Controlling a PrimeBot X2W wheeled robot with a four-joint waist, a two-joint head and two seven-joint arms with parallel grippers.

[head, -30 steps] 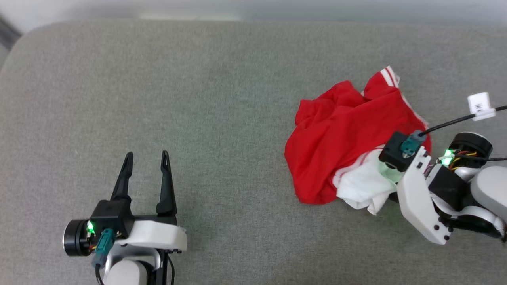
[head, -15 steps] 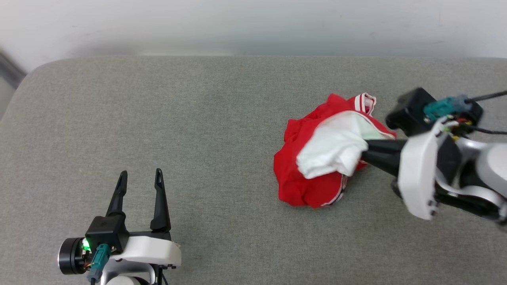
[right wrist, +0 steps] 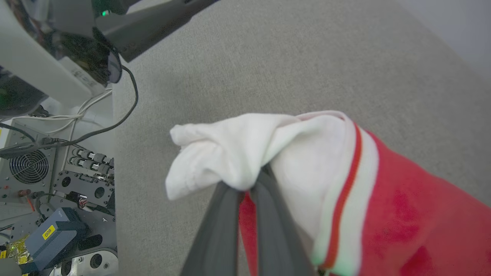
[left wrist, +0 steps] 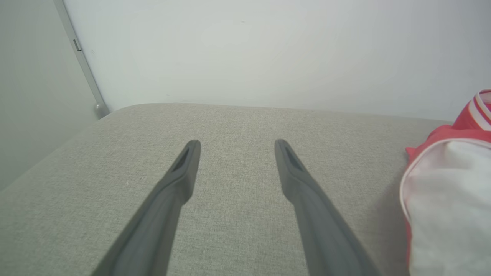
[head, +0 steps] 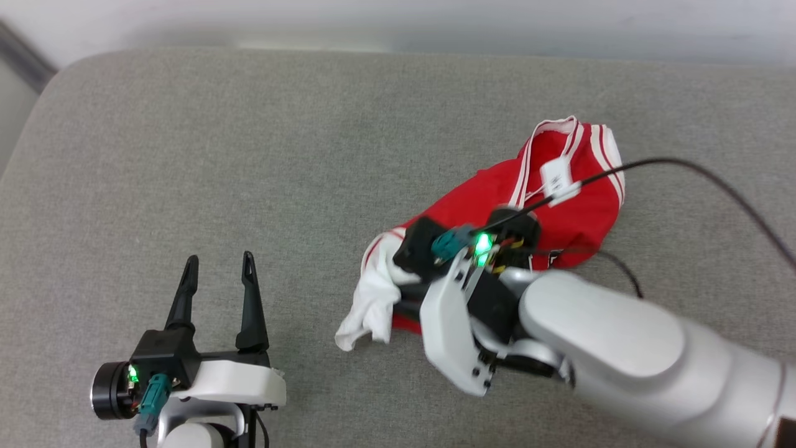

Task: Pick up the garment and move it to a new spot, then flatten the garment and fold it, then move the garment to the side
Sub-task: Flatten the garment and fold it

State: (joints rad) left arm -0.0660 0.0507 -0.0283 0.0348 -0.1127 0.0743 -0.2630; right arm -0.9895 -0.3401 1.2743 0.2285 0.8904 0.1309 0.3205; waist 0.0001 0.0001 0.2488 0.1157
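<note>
The garment point(head: 563, 205) is a red jersey with white sleeves and striped trim, bunched on the grey cushion point(head: 249, 155) at centre right. My right gripper point(head: 398, 305) is shut on its white sleeve point(right wrist: 245, 153), with the fabric draped over the fingertips and the red body trailing behind toward the far right. At the lower left my left gripper point(head: 217, 264) stands open above bare cushion, nothing between its fingers point(left wrist: 184, 172). The garment's edge point(left wrist: 452, 184) shows to that gripper's right. The letters and number are hidden.
A pale wall point(head: 398, 18) runs behind the cushion's far edge. A black cable point(head: 715, 180) arcs from the right wrist over the cushion. The right wrist view shows the robot's base electronics point(right wrist: 42, 191) beyond the cushion's near edge.
My right gripper has dragged the garment by its white sleeve leftward and toward me across the cushion. The garment has stretched out behind it. The left gripper stays open in place.
</note>
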